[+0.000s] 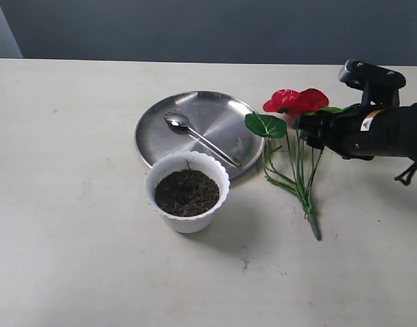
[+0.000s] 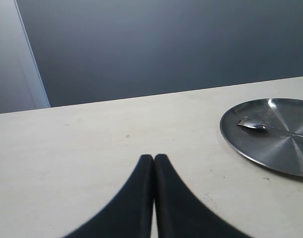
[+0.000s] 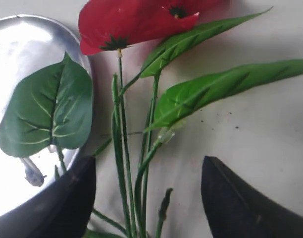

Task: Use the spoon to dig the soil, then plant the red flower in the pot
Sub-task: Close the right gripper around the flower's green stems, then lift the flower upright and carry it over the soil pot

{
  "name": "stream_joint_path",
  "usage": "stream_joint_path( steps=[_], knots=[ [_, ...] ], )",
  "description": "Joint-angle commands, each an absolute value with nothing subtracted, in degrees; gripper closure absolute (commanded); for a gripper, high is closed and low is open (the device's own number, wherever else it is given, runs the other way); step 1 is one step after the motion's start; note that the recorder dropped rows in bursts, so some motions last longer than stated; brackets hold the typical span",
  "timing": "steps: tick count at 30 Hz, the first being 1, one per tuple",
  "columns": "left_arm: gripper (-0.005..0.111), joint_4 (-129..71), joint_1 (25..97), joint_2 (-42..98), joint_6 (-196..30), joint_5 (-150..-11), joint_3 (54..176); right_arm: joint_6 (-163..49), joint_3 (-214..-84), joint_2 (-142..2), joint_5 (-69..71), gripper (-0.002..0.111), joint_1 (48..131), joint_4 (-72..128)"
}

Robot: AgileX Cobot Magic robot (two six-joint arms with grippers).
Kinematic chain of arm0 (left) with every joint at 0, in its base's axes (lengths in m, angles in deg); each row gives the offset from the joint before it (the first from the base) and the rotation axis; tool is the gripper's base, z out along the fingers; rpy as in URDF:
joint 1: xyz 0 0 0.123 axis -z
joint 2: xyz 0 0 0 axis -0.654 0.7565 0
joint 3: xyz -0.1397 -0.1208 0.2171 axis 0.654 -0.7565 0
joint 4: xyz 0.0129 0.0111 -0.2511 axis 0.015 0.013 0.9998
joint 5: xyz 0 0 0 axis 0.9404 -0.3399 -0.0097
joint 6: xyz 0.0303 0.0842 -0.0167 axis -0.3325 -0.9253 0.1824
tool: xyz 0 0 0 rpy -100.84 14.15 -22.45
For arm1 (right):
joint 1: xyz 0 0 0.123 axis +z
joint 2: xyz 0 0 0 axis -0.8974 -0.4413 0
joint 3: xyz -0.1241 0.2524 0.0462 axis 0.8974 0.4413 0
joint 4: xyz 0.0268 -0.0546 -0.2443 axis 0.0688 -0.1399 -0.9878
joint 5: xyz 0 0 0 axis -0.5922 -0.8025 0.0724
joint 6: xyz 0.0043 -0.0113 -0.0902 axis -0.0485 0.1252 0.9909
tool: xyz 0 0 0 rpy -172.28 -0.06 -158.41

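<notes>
Right gripper (image 3: pixel 147 166), part open and empty beside the round steel plate (image 1: pixel 219 112), straddles the stems (image 3: pixel 120 129) of the red artificial flower (image 3: pixel 136 20); best clamp the whole bunch.

Table layout

The plate (image 1: pixel 219 112) was set mid-table (image 1: pixel 72 204), with the spoon (image 1: pixel 198 134) laid on it. The pot (image 1: pixel 188 219) was placed just before the plate, with soil (image 1: pixel 187 192) held in it. The flower (image 1: pixel 298 101) was laid right of the plate, blooms behind, stem ends in front, one leaf at the plate's rim. The right gripper (image 3: pixel 146 166) was positioned astride the stems.
</notes>
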State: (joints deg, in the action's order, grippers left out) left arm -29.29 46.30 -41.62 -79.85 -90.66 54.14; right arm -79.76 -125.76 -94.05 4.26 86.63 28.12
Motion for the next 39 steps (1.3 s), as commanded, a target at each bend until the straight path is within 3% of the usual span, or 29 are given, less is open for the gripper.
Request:
stream_joint_path(
  steps=[1, 11, 17, 21, 23, 27, 39],
  knots=[
    [0.106, -29.3, 46.7, -41.8, -79.8, -89.9, 54.3, -79.8, -129.0, -97.6, 2.6, 0.049, 86.6, 26.6],
    [0.106, -29.3, 46.7, -41.8, -79.8, -89.9, 54.3, -79.8, -133.8, -104.9, 1.4, 0.05, 89.6, 25.8],
    [0.106, -29.3, 46.7, -41.8, -79.8, -89.9, 54.3, -79.8, -134.5, -107.1, -0.5, 0.065, 89.6, 25.8],
    [0.106, -29.3, 46.7, -41.8, -79.8, -89.9, 54.3, -79.8, -134.5, -107.3, -0.5, 0.069, 89.6, 25.8],
    [0.106, -29.3, 46.7, -41.8, -79.8, -89.9, 54.3, -79.8, -134.5, -107.2, -0.5, 0.077, 89.6, 25.7],
    [0.106, -29.3, 46.7, -41.8, -79.8, -89.9, 54.3, -79.8, -134.5, -106.2, -0.9, 0.109, 89.6, 25.7],
    [0.106, -29.3, 46.7, -41.8, -79.8, -89.9, 54.3, -79.8, -134.5, -98.2, -3.8, 0.108, 89.6, 22.8]
  ],
)
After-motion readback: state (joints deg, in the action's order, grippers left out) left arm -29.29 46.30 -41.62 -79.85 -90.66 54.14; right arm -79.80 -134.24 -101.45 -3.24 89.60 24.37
